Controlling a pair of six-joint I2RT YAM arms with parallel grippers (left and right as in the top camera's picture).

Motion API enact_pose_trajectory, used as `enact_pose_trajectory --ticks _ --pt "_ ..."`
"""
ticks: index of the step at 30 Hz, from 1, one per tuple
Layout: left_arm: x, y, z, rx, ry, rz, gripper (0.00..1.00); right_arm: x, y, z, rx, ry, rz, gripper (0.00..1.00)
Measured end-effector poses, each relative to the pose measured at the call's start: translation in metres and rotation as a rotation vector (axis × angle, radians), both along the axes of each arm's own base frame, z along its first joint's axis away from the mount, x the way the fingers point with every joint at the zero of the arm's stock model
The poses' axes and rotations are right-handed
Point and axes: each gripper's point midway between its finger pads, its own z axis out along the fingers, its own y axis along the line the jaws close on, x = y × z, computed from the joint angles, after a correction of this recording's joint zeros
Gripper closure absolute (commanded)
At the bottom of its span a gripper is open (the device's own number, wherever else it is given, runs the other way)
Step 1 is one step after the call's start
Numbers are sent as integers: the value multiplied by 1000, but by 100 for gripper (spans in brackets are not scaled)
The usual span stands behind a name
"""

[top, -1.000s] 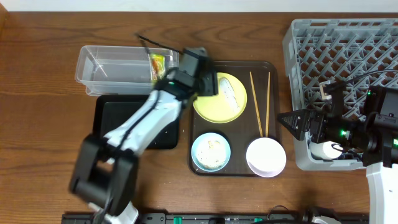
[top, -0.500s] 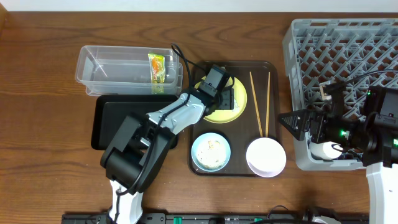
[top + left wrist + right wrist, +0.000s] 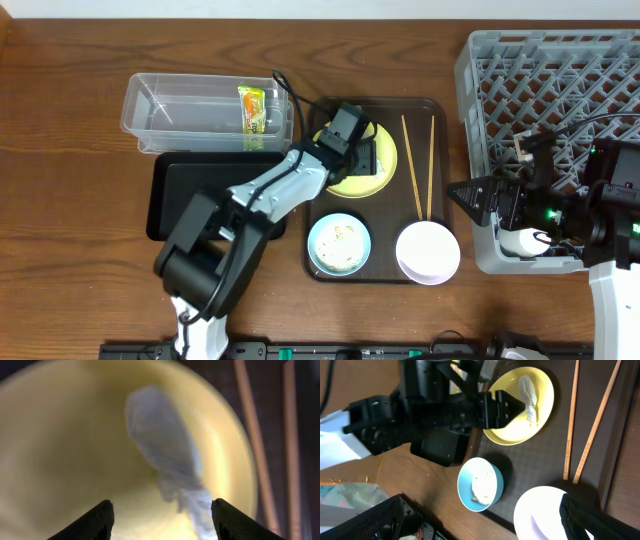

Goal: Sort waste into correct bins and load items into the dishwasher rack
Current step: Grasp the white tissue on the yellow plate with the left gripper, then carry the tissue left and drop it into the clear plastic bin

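Sitting far left: clear tub [image 3: 190,105], thin glossy plastic, with the snack wrapper [image 3: 253,108] lying at its right end. The matte, shallow black tray [image 3: 180,195] is just below.
Left gripper [image 3: 160,515]: part open, fingers low over the yellow plate [image 3: 60,450], about to grip the white scrap between them.
Crumpled white scrap [image 3: 165,455]: lies on the plate's right half, right at the part-open fingers. It looks soft, wrinkled, elongated and very light. It should crush rather than resist, so pinch across the thick middle; the thin tail could tear or slip.
Plate surface: round, smooth, probably slippery.
Light blue bowl [image 3: 339,243]: holds rice-like scraps.
Chopsticks [image 3: 418,165]: thin, stiff wood, lying side by side on the brown tray [image 3: 385,270].
Right gripper [image 3: 468,197]: released, empty, beside the grey lattice rack [image 3: 560,60].
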Motion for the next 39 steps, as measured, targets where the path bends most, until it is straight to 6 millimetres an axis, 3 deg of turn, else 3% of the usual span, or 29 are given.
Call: enact_pose_trajectory --ticks 3,7,10,15,21,27,30,37,39 --pt "6 -4 18 -34 -46 11 35 0 0 0 0 0 0 3" --pt "11 -5 20 -38 -68 22 35 0 0 0 0 0 0 3" --pt "16 -7 16 -47 -79 28 45 0 0 0 0 0 0 3" --pt "15 -12 -10 -31 -53 20 59 0 0 0 -1 0 0 3" --pt "4 -24 -20 -12 -41 -13 94 0 0 0 -2 -2 1 4" --pt "1 -6 -21 25 0 5 94 0 0 0 -2 -2 2 4" --pt "9 17 1 20 -9 52 94 0 0 0 -2 -2 2 3" --pt "39 94 126 -31 -235 203 94 0 0 0 -2 -3 2 4" --pt "44 120 144 -10 -277 254 94 0 0 0 -2 -3 2 4"
